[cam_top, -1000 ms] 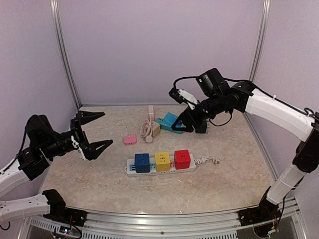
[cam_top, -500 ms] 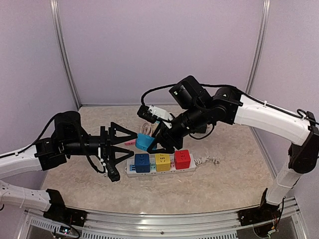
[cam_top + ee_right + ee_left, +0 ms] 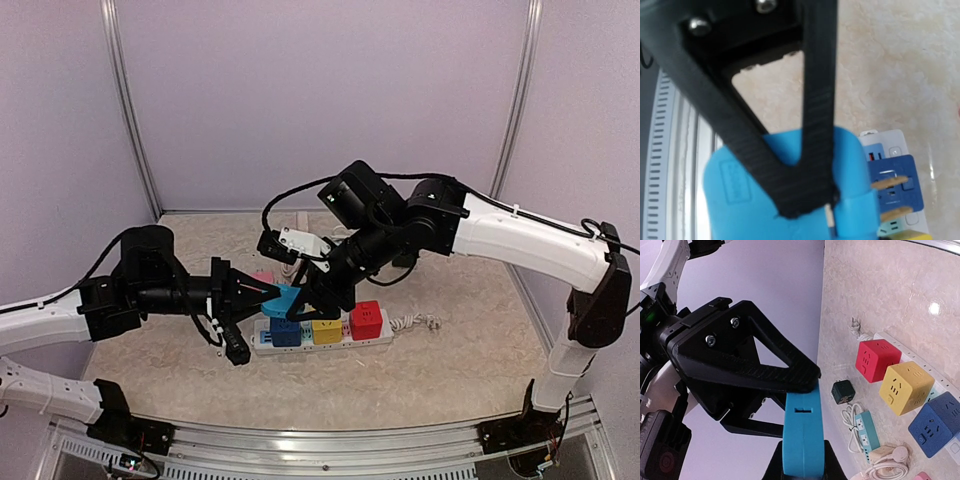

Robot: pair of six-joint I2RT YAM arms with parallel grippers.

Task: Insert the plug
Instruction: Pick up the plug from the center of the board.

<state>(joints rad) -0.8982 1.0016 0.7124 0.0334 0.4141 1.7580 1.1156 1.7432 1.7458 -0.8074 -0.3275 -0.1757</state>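
Top external view, nearest first. Left gripper (image 3: pixel 260 325) sits over the near-left part of the table (image 3: pixel 450 385), jaws nearly closed. Its fingers are closed on the cyan plug (image 3: pixel 283 298). Just beyond lies the white power strip (image 3: pixel 383 343), flat on the table, with three cube adapters in a row. These are the blue cube (image 3: pixel 285 333) at the left, the yellow cube (image 3: pixel 325 328) in the middle and the red cube (image 3: pixel 366 319) at the right. The strip's lead (image 3: pixel 418 322) trails off its right end.

Cyan plug is off the table, held above the left end of the strip, over the blue cube. Right gripper (image 3: pixel 305 303) is clamped on it, reaching in from the far right. Right wrist view confirms the grip: its black finger (image 3: pixel 817 100) is pressed across the plug body. Two brass prongs (image 3: pixel 889 183) are bare and in full sight, lying across the blue cube's face in that view. Whether they touch the cube cannot be told.

Farther back, a pink adapter (image 3: pixel 262 276) lies behind the strip's left end. Left wrist view shows, beyond the strip, a dark cube (image 3: pixel 843 391), a teal socket block (image 3: pixel 866 432) and a beige plug (image 3: pixel 885 455) with a coiled white cord (image 3: pixel 850 417). All lie on the table, apart from the strip.
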